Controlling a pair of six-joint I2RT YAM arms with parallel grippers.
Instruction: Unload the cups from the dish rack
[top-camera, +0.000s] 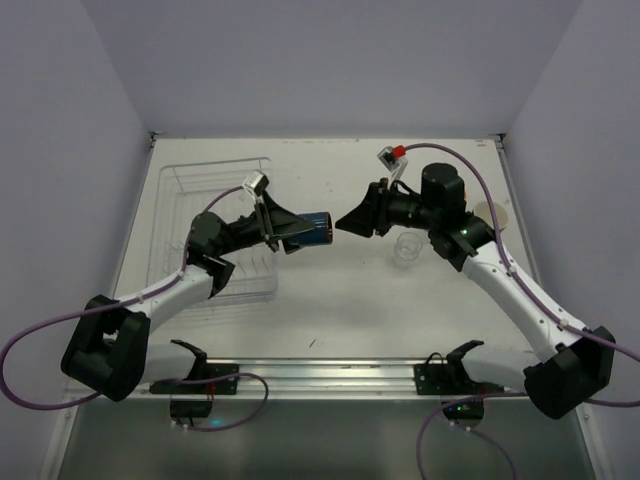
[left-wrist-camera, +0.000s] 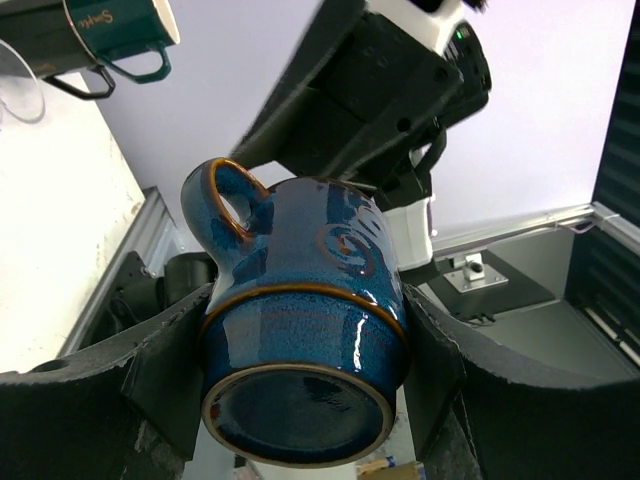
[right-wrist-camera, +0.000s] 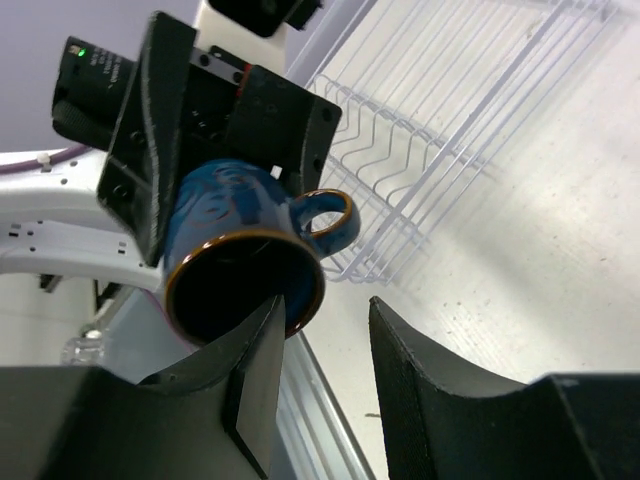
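A glazed blue mug (top-camera: 318, 228) with a brown rim hangs on its side above the table's middle, with my left gripper (top-camera: 303, 230) shut on its body. In the left wrist view its base (left-wrist-camera: 297, 415) faces the camera between my fingers (left-wrist-camera: 165, 365). My right gripper (top-camera: 348, 221) is open just in front of the mug's dark mouth (right-wrist-camera: 240, 285). One of its fingers (right-wrist-camera: 255, 375) overlaps the rim, and the gap between the fingers holds nothing. The white wire dish rack (top-camera: 200, 190) lies at the left and looks empty. A clear glass (top-camera: 405, 250) stands on the table under my right arm.
A dark handled mug with a pale inside (left-wrist-camera: 105, 30) and the clear glass (left-wrist-camera: 15, 90) show beyond the held mug. A dark mug with a pale inside (top-camera: 492, 214) sits behind my right wrist. The rack's wires (right-wrist-camera: 430, 150) lie beyond the mug.
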